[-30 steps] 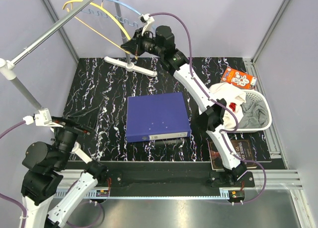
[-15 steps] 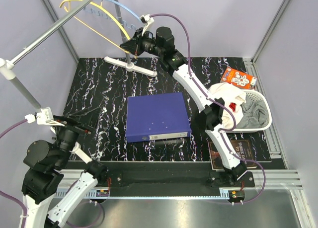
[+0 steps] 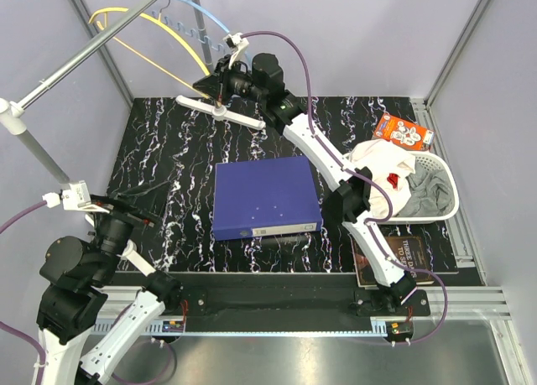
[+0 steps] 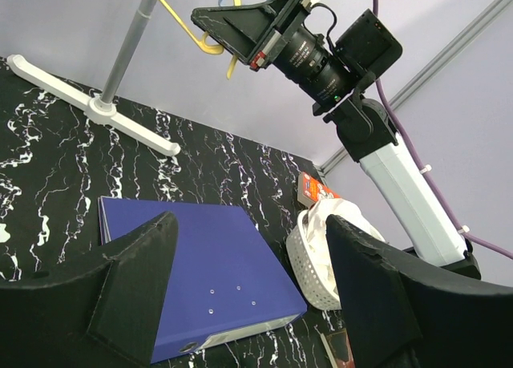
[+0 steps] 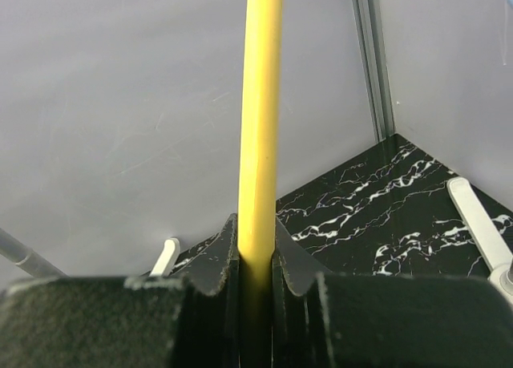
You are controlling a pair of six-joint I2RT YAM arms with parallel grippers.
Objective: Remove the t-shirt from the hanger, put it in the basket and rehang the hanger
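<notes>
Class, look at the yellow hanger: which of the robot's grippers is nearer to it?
Right. The right gripper is clamped on the yellow hanger. The left gripper sits open at the near left, well away from it.

My right arm (image 3: 319,146) reaches from its base at the near right edge, far forward and up toward the left, bent at the elbow midway. At its end my right gripper (image 3: 208,84) points left, its jaws pinched narrowly on a yellow hanger (image 5: 263,103) rod that runs straight up between my fingers (image 5: 215,265). My left arm (image 3: 74,272) is folded over its base at the near left. My left gripper (image 4: 248,232) is spread wide, holding nothing.
</notes>
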